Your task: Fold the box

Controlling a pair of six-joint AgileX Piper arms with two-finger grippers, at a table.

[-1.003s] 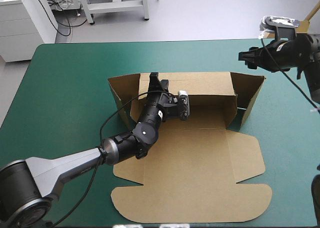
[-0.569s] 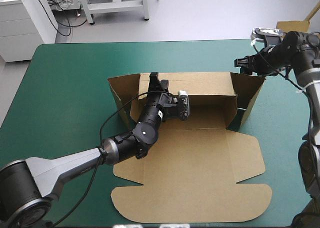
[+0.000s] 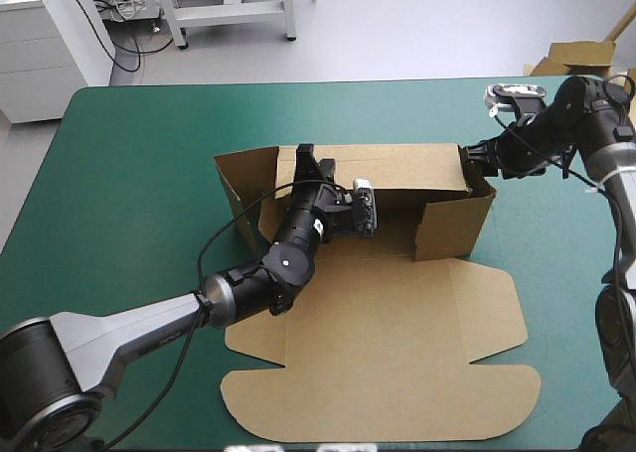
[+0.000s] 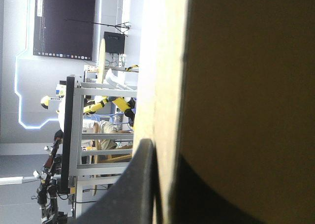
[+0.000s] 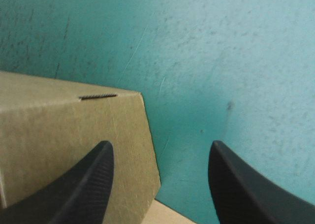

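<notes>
The right gripper (image 3: 475,160) has dropped, jaws spread, and the stiff right flap (image 3: 452,224) of the box (image 3: 397,323) has swung inward. The left gripper (image 3: 307,155) pinches the far wall (image 3: 397,161).

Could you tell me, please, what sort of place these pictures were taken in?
Most likely a robotics lab workstation: a table with a teal-green cover, and two robot arms whose left gripper and right gripper work at one brown box, a cut sheet partly folded.
</notes>
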